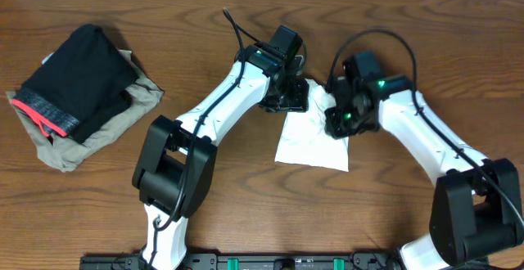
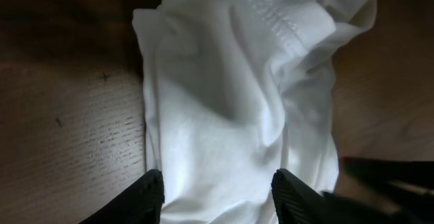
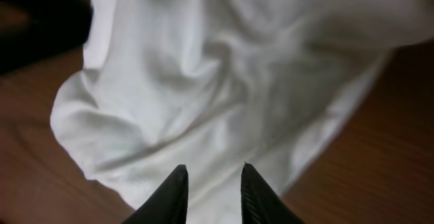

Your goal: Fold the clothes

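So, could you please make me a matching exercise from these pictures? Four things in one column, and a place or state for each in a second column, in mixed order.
Things:
1. T-shirt
2. black garment
3. tan garment
4. left gripper

Places or states:
A. partly covered by another garment, at the left of the overhead view
B. fingers apart above white cloth
C. white and crumpled, in the middle of the overhead view
D. lying on top of another garment, with a red-pink band showing

Right pairs: 1-C, 2-D, 3-A, 4-B
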`<state>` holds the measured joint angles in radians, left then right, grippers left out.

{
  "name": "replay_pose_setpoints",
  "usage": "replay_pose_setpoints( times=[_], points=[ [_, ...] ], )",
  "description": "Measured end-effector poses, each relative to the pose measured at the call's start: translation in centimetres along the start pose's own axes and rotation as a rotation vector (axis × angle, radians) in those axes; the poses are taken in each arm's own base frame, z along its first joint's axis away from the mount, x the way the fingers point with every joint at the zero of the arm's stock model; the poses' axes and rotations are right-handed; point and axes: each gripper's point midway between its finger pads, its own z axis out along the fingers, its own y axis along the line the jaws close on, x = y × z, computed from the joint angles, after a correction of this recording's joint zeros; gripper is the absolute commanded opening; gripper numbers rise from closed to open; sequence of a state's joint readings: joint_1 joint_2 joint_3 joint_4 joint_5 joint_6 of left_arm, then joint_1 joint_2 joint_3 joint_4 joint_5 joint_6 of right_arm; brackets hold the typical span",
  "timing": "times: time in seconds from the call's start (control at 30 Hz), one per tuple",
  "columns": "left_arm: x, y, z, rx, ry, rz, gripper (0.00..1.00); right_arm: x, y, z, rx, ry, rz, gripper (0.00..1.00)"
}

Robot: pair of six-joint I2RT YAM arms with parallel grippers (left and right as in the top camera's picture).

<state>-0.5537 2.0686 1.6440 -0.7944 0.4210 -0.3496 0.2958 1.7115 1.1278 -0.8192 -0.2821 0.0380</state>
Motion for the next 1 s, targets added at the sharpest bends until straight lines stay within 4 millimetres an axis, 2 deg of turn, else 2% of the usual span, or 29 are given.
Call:
replay_pose_setpoints(
  times=[0.17, 0.33, 0.6, 0.77, 1.0],
  points=[
    [0.2, 0.8, 1.8, -0.012, 0.033, -0.006, 0.55, 2.3, 0.1, 2.3, -0.047, 0.032, 0.031, 0.25],
    [0.4, 1.1, 3.7, 0.011, 0.064, -0.020, 0.55, 3.0, -0.1, 3.3, -0.057, 0.031, 0.048, 0.25],
    [0.3, 1.5, 4.1, 0.016, 0.075, -0.127, 0.55, 3.0, -0.1, 3.3, -0.057, 0.030, 0.076, 0.25],
    [0.3, 3.2, 5.2, 0.044, 0.124, -0.246, 0.56, 3.0, -0.1, 3.3, -0.056, 0.031, 0.090, 0.25],
    [0.4, 5.7, 4.2, 0.031, 0.150, -0.325, 0.55, 3.7, -1.2, 3.3, 0.009, 0.057, 0.171, 0.26]
  ],
)
